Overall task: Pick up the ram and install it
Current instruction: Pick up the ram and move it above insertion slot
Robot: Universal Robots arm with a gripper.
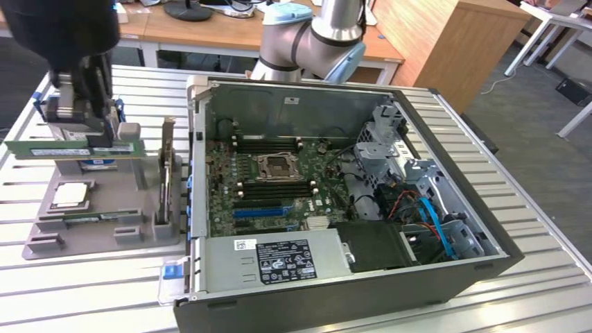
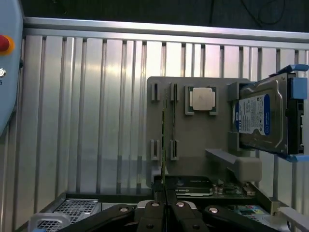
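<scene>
I have the claw (image 1: pixel 93 137) clamped on the ram (image 1: pixel 41 149), upper left of frame, long axis level. The motherboard (image 1: pixel 277 173) sits well apart, to its right.

Green ram (image 1: pixel 46 148) (white label), grey tray (image 1: pixel 88 237), blue-labelled hard drive (image 2: pixel 258 118), ribbed silver table (image 1: pixel 93 291).

Ram (image 1: pixel 46 149) in the tool (image 1: pixel 97 139) above gray tray (image 1: pixel 88 234), beside open computer case (image 1: pixel 324 309)

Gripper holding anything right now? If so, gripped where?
The gripper holds the ram, jaws shut across its upper long edge.
</scene>
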